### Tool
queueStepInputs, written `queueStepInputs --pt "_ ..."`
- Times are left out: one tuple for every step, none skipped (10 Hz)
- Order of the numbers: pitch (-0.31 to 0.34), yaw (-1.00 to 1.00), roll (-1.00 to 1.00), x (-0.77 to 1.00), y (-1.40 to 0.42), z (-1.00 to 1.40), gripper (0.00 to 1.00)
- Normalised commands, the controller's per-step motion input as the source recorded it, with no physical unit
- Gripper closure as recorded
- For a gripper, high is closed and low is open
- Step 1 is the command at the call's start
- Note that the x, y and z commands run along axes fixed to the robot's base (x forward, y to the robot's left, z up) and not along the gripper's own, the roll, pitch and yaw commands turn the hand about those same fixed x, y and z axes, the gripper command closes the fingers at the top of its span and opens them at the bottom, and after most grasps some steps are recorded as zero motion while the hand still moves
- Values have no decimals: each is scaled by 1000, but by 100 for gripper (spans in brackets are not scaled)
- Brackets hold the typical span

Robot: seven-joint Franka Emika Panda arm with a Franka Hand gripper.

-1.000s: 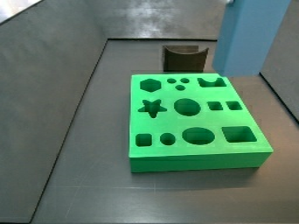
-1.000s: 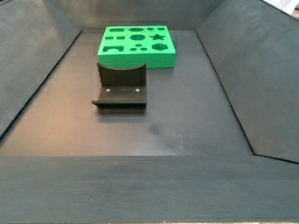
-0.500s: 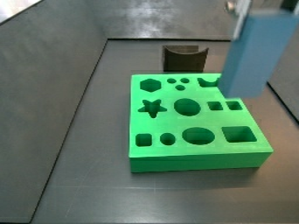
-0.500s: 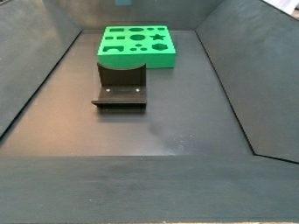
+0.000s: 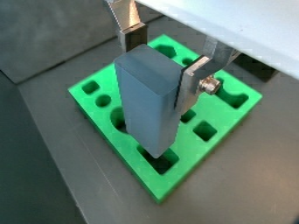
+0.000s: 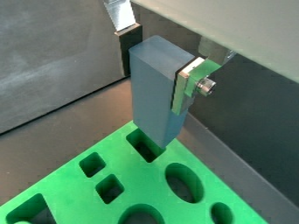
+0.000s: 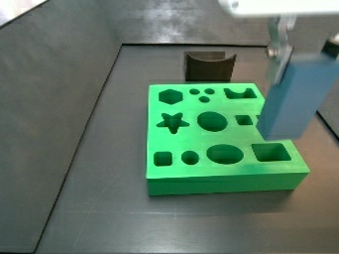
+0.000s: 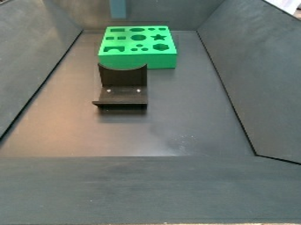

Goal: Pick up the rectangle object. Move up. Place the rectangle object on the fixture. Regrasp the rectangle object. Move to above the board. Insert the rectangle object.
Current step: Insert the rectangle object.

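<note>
We found the gripper clamping the block upright above the board, awaiting alignment and descent into a rectangular hole.

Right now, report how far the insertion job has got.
Pickup and regrasp look done: the claw is shut on the rectangle object, held upright, and the fixture stands empty. In hand: the block hangs over the board, its lower end at a rectangular hole in a wrist view; I cannot tell whether it has entered. Left: pushing it in and letting go.
</note>
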Motion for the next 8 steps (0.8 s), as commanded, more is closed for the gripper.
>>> queueStepInputs --pt "63 0 114 617 0 -180 100" --pt "83 0 140 469 0 -140 100" --pt "64 0 43 389 0 -60 100" --pt "49 -11 133 417 54 -283 100" --pt "44 -11 79 389 49 -229 100" --pt "37 0 37 329 40 -114 100" --pt "36 -23 16 14 -23 0 100" --pt "14 -17 0 91 0 0 100"
